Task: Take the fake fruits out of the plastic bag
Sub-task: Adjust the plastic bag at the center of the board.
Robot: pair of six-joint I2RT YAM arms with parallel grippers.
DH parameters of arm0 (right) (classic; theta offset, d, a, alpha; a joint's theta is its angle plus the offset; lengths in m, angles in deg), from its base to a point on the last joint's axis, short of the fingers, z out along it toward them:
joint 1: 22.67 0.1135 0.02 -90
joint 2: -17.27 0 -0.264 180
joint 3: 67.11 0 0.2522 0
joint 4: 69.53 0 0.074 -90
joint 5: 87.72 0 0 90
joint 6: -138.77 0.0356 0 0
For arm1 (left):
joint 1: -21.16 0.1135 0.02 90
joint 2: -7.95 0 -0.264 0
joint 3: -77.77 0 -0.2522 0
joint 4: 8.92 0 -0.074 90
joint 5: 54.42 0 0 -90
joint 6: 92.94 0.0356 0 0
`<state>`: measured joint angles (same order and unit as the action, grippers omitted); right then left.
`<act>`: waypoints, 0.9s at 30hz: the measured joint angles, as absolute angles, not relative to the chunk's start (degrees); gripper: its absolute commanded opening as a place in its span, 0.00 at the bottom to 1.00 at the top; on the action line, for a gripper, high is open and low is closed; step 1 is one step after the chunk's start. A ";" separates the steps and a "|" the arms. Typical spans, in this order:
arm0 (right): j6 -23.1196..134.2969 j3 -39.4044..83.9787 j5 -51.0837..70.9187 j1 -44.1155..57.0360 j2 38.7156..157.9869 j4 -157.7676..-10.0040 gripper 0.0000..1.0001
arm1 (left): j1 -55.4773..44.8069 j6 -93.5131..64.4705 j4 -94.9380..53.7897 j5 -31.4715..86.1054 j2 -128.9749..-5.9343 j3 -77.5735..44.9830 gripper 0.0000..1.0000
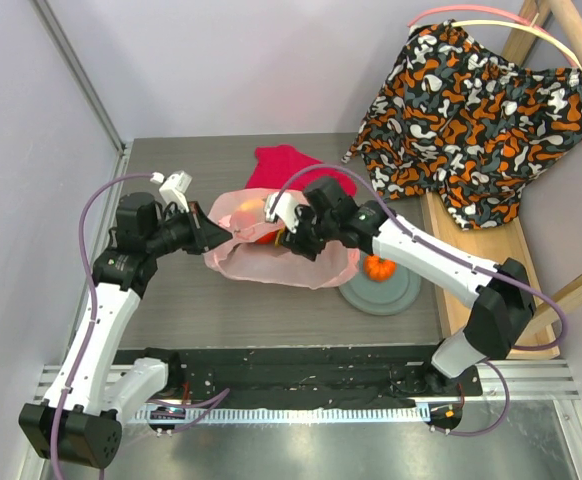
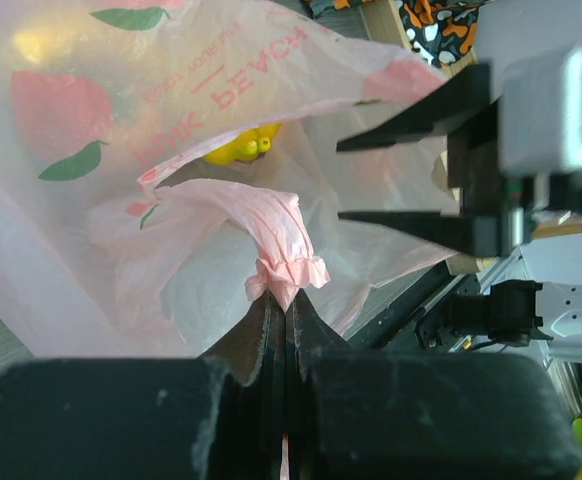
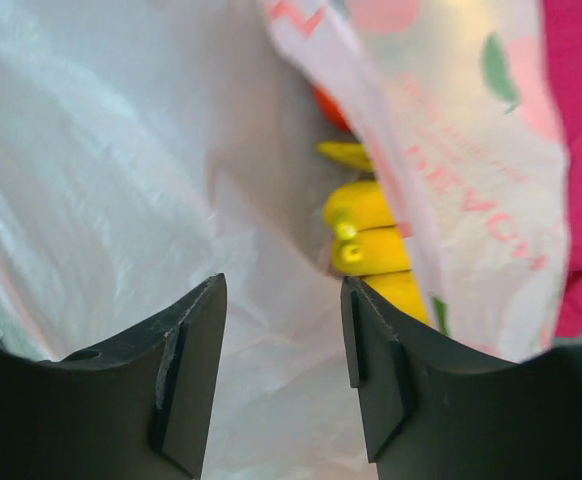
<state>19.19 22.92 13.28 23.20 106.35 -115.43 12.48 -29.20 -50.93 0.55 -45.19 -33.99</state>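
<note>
– The left gripper [image 2: 284, 300], what does it have?
– Its jaws are pressed together on a twisted pink strip of the plastic bag [image 1: 271, 262], at the bag's left edge. The wrist view shows the crumpled plastic sticking out just above the closed tips.
– And the right gripper [image 3: 283, 290]?
– Spread apart, with nothing between the fingers. It points into the bag's mouth from the right side, with thin plastic behind and around both fingers. I cannot tell whether they touch it.
– Where does the bag lie?
– On the tabletop [image 1: 171, 170], between the two arms. Its far side overlaps the red cloth [image 1: 286, 165], and its right edge meets the grey-green plate [image 1: 401, 296].
– Any fruit visible?
– Yes. The bananas [image 3: 366, 230] sit inside the bag, just beyond the right gripper's fingers, with something red-orange [image 3: 331, 105] partly hidden behind the bag's printed edge. From above, orange and red shapes show through the plastic.
– Anything outside the bag?
– An orange fruit [image 1: 378, 267] rests on the plate, close to the bag's right edge. A patterned cloth [image 1: 471, 110] hangs over the wooden frame at the far right, its left edge close to the red cloth.
</note>
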 measured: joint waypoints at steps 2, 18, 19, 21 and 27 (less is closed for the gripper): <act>19.41 24.74 13.50 22.52 106.59 -114.93 0.54 | 12.48 -29.12 -51.04 0.53 -44.80 -34.42 0.00; 25.09 31.80 12.56 19.13 122.04 -113.18 0.50 | 12.56 -27.96 -51.89 0.53 -43.84 -34.75 0.00; 25.31 32.28 12.45 18.79 122.13 -112.98 0.50 | 12.56 -27.98 -51.89 0.51 -43.82 -34.84 0.00; 25.57 32.78 12.30 18.35 122.13 -112.50 0.53 | 12.56 -27.96 -51.91 0.51 -43.82 -35.04 0.00; 26.75 32.85 11.29 17.98 122.13 -111.89 0.65 | 12.56 -27.98 -52.11 0.51 -43.82 -35.38 0.00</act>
